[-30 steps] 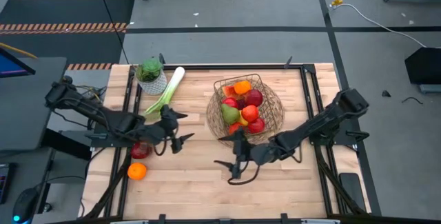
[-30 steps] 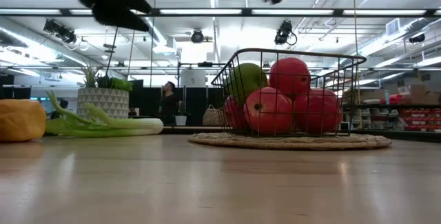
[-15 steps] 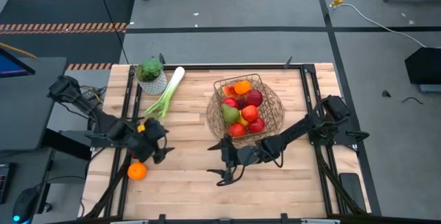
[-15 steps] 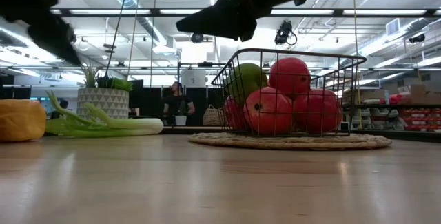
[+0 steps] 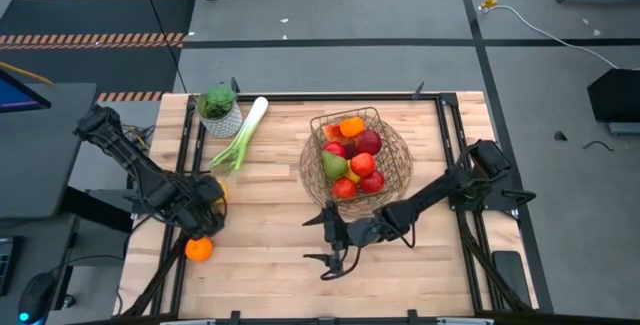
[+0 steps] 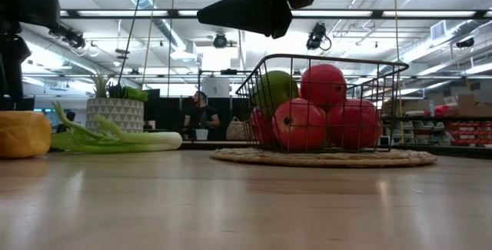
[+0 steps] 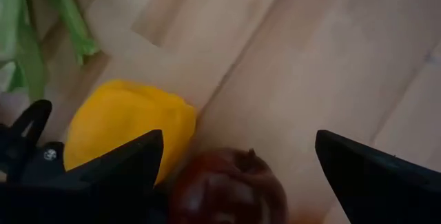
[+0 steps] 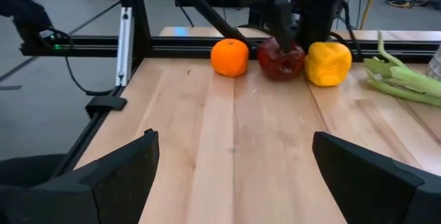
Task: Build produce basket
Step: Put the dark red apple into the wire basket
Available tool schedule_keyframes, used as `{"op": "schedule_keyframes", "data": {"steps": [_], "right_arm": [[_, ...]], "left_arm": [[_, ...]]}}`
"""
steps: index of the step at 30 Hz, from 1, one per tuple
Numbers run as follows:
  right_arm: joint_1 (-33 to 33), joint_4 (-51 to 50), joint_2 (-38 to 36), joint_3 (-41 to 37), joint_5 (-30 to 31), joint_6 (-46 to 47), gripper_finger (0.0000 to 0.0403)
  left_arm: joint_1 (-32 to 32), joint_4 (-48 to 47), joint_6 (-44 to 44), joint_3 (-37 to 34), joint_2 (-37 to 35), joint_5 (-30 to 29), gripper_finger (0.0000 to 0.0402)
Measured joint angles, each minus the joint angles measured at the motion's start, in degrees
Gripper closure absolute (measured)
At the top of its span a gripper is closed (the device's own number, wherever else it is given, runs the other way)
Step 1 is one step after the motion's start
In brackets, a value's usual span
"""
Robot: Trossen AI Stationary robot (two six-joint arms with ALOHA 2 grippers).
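Note:
The wire basket (image 5: 355,160) stands on a round woven mat, holding red apples, a green pear and an orange. On the table's left lie an orange (image 5: 199,249), a dark red apple (image 7: 227,186), a yellow pepper (image 7: 124,124) and a leek (image 5: 240,135). My left gripper (image 7: 238,141) points down, open, with the apple between its fingers and the pepper beside one of them. In the high view it hides the apple. My right gripper (image 5: 323,241) hangs open near the basket's near-left side, aimed at the loose produce (image 8: 280,58).
A green plant in a white pot (image 5: 218,105) stands at the far left, beside the leek's leafy end. Black rails (image 5: 185,155) run along the table's left and right sides. Bare wood (image 5: 270,255) lies between the two grippers.
My left gripper has swung toward the table's left and near edges, sunk and tipped to point down over the red apple, staying open. My right gripper has come down a little and turned toward the table's left. The produce has kept its place.

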Motion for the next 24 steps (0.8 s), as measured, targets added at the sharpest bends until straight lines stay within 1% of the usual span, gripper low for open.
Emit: {"op": "schedule_keyframes", "data": {"steps": [2,7,9,12,16,20,22,24], "right_arm": [[0.1,-0.4,0.0,0.0,0.0,0.0,0.0017],[0.1,-0.8,0.0,0.0,0.0,0.0,0.0017],[0.1,-0.8,0.0,0.0,0.0,0.0,0.0017],[0.1,-0.9,0.0,0.0,-0.1,0.0,0.0017],[0.3,-1.4,0.0,0.0,-2.2,0.3,0.0017],[0.9,-2.0,-0.1,0.0,-2.6,0.2,0.0017],[1.2,-2.1,-0.1,0.0,-2.6,0.2,0.0017],[1.5,-2.2,-0.1,0.0,-2.6,0.2,0.0017]], "left_arm": [[0.0,0.4,0.5,0.0,0.0,1.4,0.0015],[-0.1,1.1,-2.0,0.0,0.0,11.7,0.0015],[0.0,1.0,-4.2,0.0,0.0,13.7,0.0015],[-0.5,0.7,-6.6,0.0,0.0,14.5,0.0015],[-0.6,0.6,-7.0,0.0,0.5,14.5,0.0015],[-0.6,0.5,-8.4,0.0,2.8,14.6,0.0015],[-0.6,0.5,-8.5,0.0,4.3,16.5,0.0015],[-0.6,0.8,-8.2,0.0,5.7,20.6,0.0015]]}}
